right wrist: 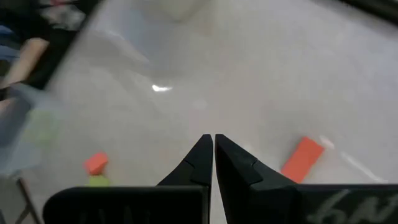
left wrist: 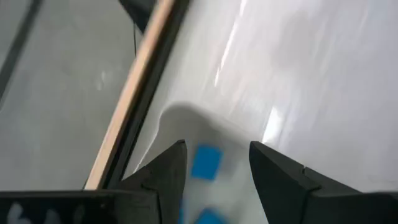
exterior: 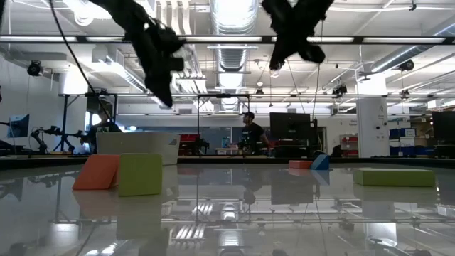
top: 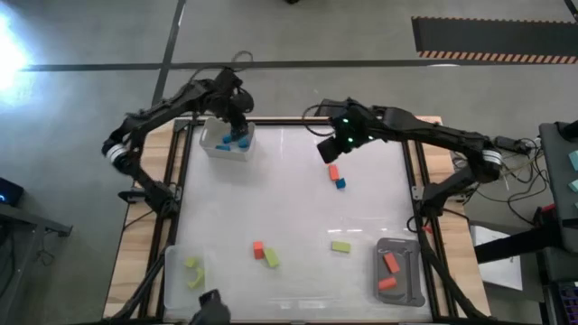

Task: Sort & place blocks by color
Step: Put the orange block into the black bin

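My left gripper (top: 237, 126) hangs open over the clear tray (top: 209, 144) at the table's far left, which holds blue blocks (top: 233, 142). In the left wrist view two blue blocks show below the gap between the fingers. My right gripper (top: 328, 149) is shut and hovers just to the far side of an orange-red block (top: 333, 171) and a blue block (top: 340, 183) lying side by side on the table. The right wrist view shows the shut tips (right wrist: 213, 146) with that orange-red block (right wrist: 302, 158) beside them. Nearer lie an orange-red block (top: 258, 248) and two yellow-green blocks (top: 271, 258) (top: 340, 246).
A clear tray (top: 172, 280) at the near left corner holds yellow-green blocks (top: 192, 271). A grey tray (top: 408, 287) at the near right holds orange-red blocks (top: 390, 264). The white table's middle (top: 289, 208) is bare. People stand in the room beyond the table in the low view.
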`<state>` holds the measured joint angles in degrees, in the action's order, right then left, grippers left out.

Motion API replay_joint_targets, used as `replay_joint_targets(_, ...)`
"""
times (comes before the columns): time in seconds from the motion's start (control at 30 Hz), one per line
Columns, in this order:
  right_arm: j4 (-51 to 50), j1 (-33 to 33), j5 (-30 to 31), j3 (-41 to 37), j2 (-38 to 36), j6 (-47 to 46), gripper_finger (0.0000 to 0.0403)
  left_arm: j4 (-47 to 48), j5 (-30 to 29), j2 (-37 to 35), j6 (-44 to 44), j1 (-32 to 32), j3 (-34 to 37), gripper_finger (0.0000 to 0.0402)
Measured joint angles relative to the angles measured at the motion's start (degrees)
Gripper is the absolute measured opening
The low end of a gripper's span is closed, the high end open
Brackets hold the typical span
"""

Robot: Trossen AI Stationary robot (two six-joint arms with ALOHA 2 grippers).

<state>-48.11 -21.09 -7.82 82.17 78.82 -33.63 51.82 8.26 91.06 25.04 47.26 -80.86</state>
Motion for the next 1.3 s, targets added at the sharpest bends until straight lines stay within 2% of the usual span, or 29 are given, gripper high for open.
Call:
replay_joint_targets(0.27,-5.8,-4.8,-0.2,0.0,11.2,-5.2,0.0009,-10.1,1.4,-13.6,-20.0,-5.3,1.7,0.0160)
replay_joint_targets(0.5,-7.7,-7.0,-0.1,0.0,20.5,-4.3,0.0009,-18.3,1.4,-20.7,-29.6,-8.8,1.7,0.0160)
replay_joint_targets(0.63,-11.0,-7.1,0.2,0.0,23.9,-4.1,0.0018,-21.4,1.4,-23.0,-30.8,-10.2,1.7,0.0160)
replay_joint_targets(0.77,-11.9,-7.1,0.2,0.0,25.6,-4.3,0.0044,-23.2,1.4,-23.8,-30.8,-10.9,1.7,0.0160)
replay_joint_targets(1.03,-11.3,-7.1,0.3,-0.4,26.0,-6.1,0.0130,-23.9,1.3,-23.2,-30.7,-10.9,1.7,0.0160)
replay_joint_targets(1.3,-6.8,-7.1,0.3,-4.6,26.0,-7.1,0.0203,-23.9,1.3,-21.1,-30.7,-10.9,1.7,0.0160)
